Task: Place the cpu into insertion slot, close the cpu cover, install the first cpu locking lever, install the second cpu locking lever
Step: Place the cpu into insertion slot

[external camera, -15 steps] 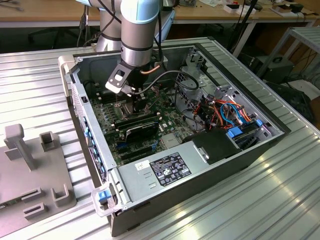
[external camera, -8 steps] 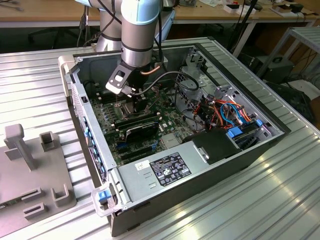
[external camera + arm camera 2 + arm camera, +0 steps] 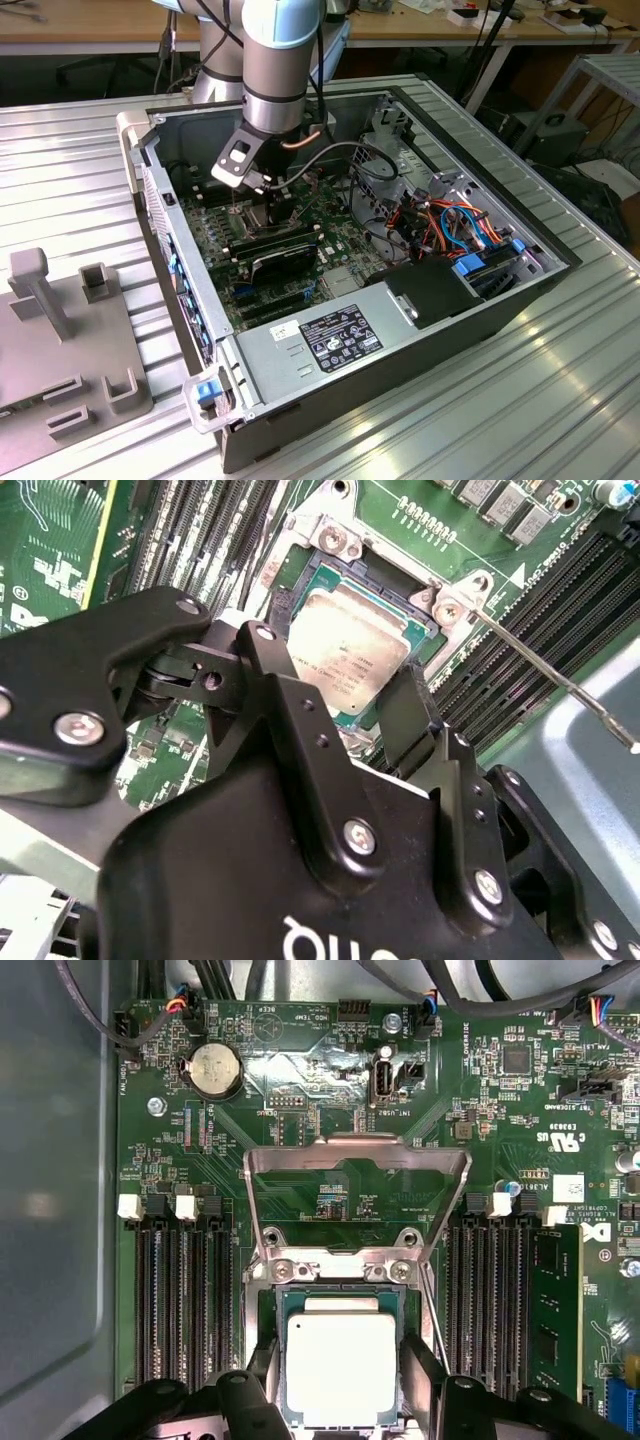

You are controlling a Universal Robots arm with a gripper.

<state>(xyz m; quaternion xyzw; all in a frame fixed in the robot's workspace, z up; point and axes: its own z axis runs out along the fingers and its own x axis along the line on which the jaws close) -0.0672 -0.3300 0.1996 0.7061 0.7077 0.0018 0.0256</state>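
Silver-grey and square, the cpu [image 3: 342, 1365] lies flat inside the insertion slot [image 3: 340, 1300] on the green motherboard [image 3: 330, 1090] – you can see it seated in both wrist views. The gripper [image 3: 340, 1350] hangs right over it with its black fingers [image 3: 420, 1370] spread apart, one on each side of the chip. In the first wrist view a strip of the slot's frame shows between each finger and the chip, so nothing is clamped.

The cpu cover [image 3: 357, 1148] stands open, tilted up off the slot from its hinged edge, and bare board shows through its big central opening. In the second wrist view a thin locking lever [image 3: 550, 675] runs out from one corner of the slot's metal rim, across the long black memory slots [image 3: 520, 630].

Over to the exterior view – the arm drops in from twelve o'clock into the open computer case [image 3: 200, 330], with the gripper [image 3: 262, 205] low over the middle of the board. From the gripper, the labelled power supply [image 3: 330, 340] sits at about five o'clock, a tangle of orange and blue cables [image 3: 450, 220] at three o'clock, and a grey fixture [image 3: 60, 350] out on the ribbed metal table [image 3: 520, 400] at eight o'clock.
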